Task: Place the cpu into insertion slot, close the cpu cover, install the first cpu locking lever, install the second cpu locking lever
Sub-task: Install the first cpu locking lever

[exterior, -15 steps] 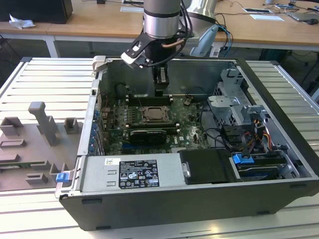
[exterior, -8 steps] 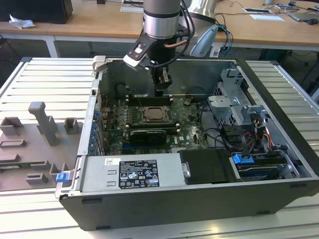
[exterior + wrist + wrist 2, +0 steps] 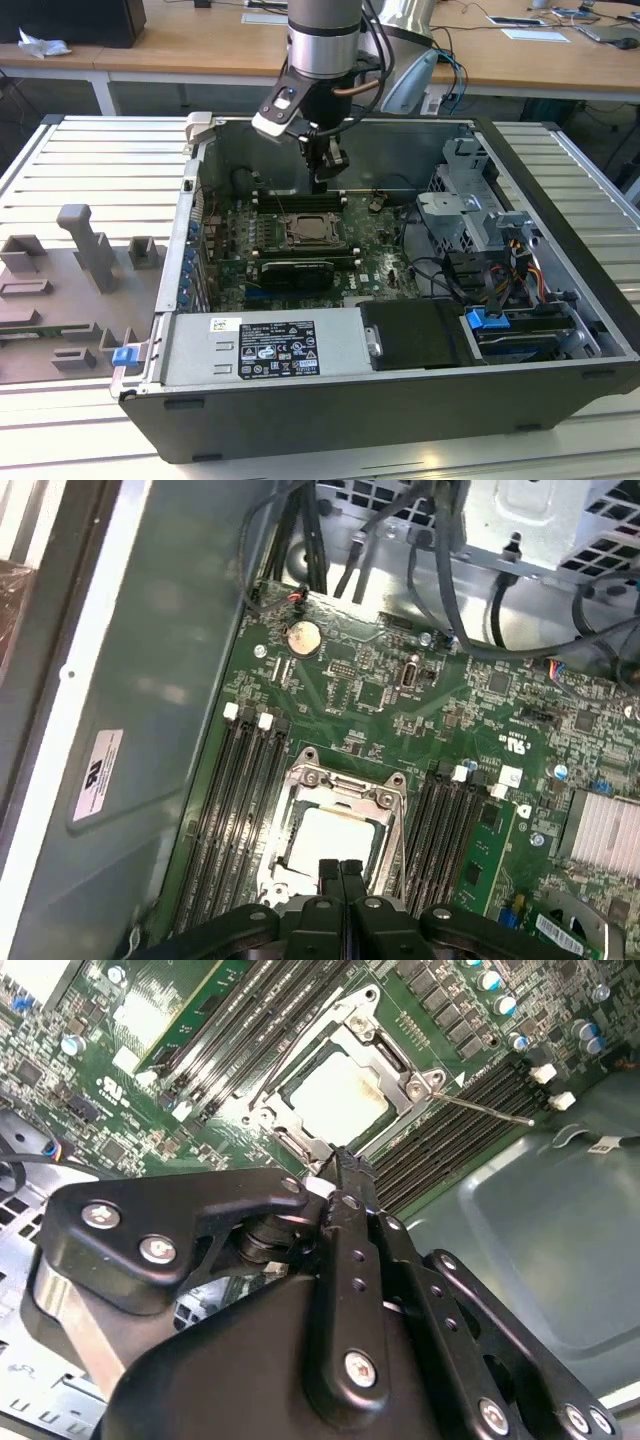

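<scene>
The cpu (image 3: pixel 338 1097) lies in the insertion slot (image 3: pixel 318 233), its pale square top showing in both wrist views through the cut-out of the cpu cover (image 3: pixel 300 1075). The silver cover frame (image 3: pixel 345 785) lies flat around the cpu (image 3: pixel 335 838). A thin silver locking lever (image 3: pixel 488 1109) sticks out from one socket corner over the memory slots. My gripper (image 3: pixel 320 178) hangs just above the socket's far edge in the exterior view. Its black fingers are shut together with nothing between them, and the gripper (image 3: pixel 340 872) tips hover a little above the socket.
The open computer case has tall metal walls (image 3: pixel 300 150) around the board. Long black memory slots (image 3: pixel 240 800) flank the socket. A black graphics card (image 3: pixel 290 272) lies in front of it, a drive cage (image 3: pixel 470 205) and cables to the exterior view's right. A grey fixture (image 3: pixel 90 250) stands outside the case.
</scene>
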Controlling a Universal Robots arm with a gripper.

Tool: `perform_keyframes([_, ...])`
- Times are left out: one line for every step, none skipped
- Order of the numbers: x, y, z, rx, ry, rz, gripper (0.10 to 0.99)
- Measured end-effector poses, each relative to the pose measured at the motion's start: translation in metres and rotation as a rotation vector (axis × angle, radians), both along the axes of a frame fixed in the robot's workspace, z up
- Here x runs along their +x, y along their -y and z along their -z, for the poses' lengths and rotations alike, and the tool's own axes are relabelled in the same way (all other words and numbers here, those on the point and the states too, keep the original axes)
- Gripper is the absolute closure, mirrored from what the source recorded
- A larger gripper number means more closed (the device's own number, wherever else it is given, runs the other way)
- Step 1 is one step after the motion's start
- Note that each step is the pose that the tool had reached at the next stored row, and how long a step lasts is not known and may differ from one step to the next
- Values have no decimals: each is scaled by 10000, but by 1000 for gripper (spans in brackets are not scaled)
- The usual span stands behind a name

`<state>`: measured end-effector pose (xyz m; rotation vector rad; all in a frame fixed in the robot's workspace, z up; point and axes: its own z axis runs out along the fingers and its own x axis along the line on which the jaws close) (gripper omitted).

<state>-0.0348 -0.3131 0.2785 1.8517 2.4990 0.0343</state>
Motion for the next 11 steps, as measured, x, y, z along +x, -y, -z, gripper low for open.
perform_keyframes([0,0,0,0,0,-143,980])
perform_keyframes([0,0,0,0,0,-239,980])
perform_keyframes([0,0,0,0,0,-324,980])
perform_keyframes([0,0,0,0,0,-454,980])
perform_keyframes([0,0,0,0,0,-628,980])
perform_keyframes([0,0,0,0,0,-691,980])
perform_keyframes([0,0,0,0,0,-756,980])
perform_keyframes([0,0,0,0,0,-874,980])
perform_keyframes([0,0,0,0,0,-998,980])
perform_keyframes([0,0,0,0,0,-1067,980])
perform_keyframes([0,0,0,0,0,-1139,980])
